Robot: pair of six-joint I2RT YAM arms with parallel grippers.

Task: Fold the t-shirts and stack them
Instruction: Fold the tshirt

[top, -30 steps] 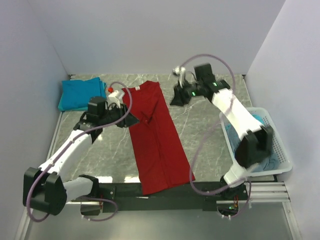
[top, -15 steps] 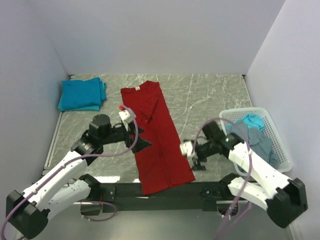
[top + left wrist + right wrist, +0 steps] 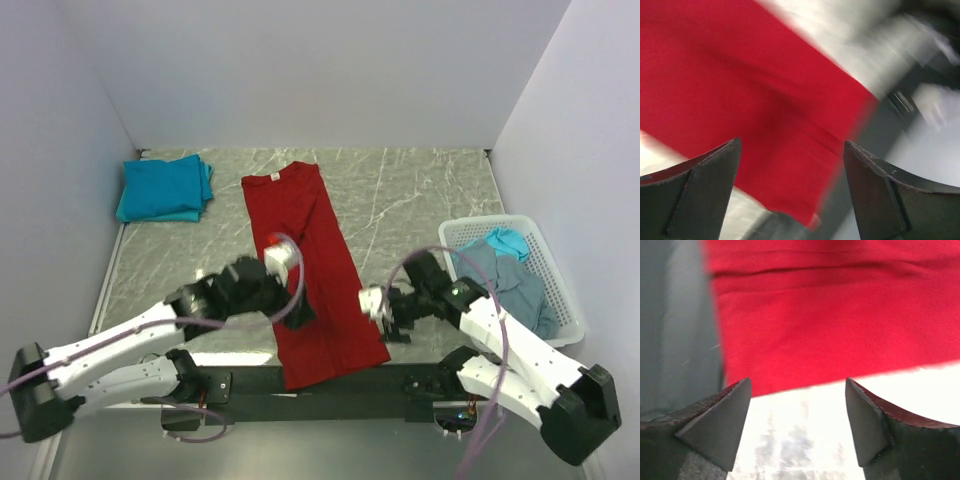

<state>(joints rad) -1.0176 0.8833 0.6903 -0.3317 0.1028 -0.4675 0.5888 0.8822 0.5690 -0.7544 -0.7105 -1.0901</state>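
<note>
A bright red t-shirt (image 3: 305,240) lies folded into a long strip down the middle of the table, collar at the back, hem hanging over the front edge. My left gripper (image 3: 300,312) hovers open over its left edge near the hem; in the left wrist view the red t-shirt (image 3: 740,75) fills the space beyond the left gripper (image 3: 791,150). My right gripper (image 3: 385,315) is open just off the shirt's right edge. In the right wrist view the right gripper (image 3: 797,385) is over bare table, with the red t-shirt (image 3: 830,315) just beyond its tips.
Folded teal t-shirts (image 3: 165,188) are stacked at the back left corner. A white lattice basket (image 3: 480,222) at the right holds a crumpled grey-blue t-shirt (image 3: 500,275) and a teal one (image 3: 508,240). The black rail (image 3: 330,382) runs along the front edge.
Both arms have come from the back of the table to the near end of the red t-shirt, the left onto its left edge and the right beside its right edge.
</note>
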